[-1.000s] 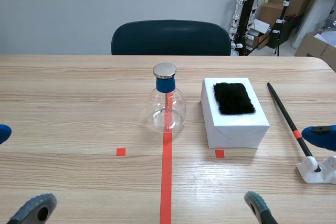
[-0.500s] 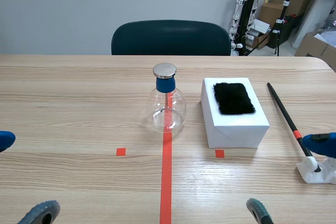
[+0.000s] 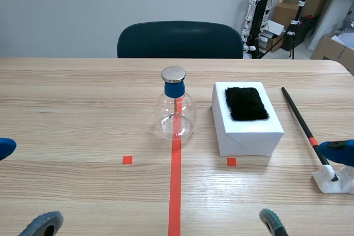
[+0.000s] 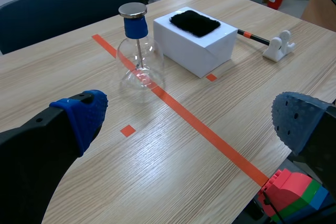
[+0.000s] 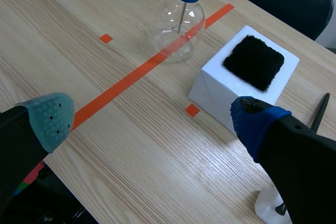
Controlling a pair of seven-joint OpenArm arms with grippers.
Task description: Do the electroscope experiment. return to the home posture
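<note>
The left jaws are staying open wide, holding nothing. The glass flask (image 3: 176, 115) is standing on the tabletop (image 3: 72, 103) beside a white box (image 3: 247, 131), well ahead of the 2 jaws. The right jaws are open wide too, holding nothing.

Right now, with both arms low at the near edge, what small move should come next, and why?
Probably draw both arms slightly back into home. The left arm's fingers and the right arm's fingers are open and empty, the rod rests on its white stand, and the electroscope flask and fur-topped box stand clear, so nothing seems left to handle.
</note>
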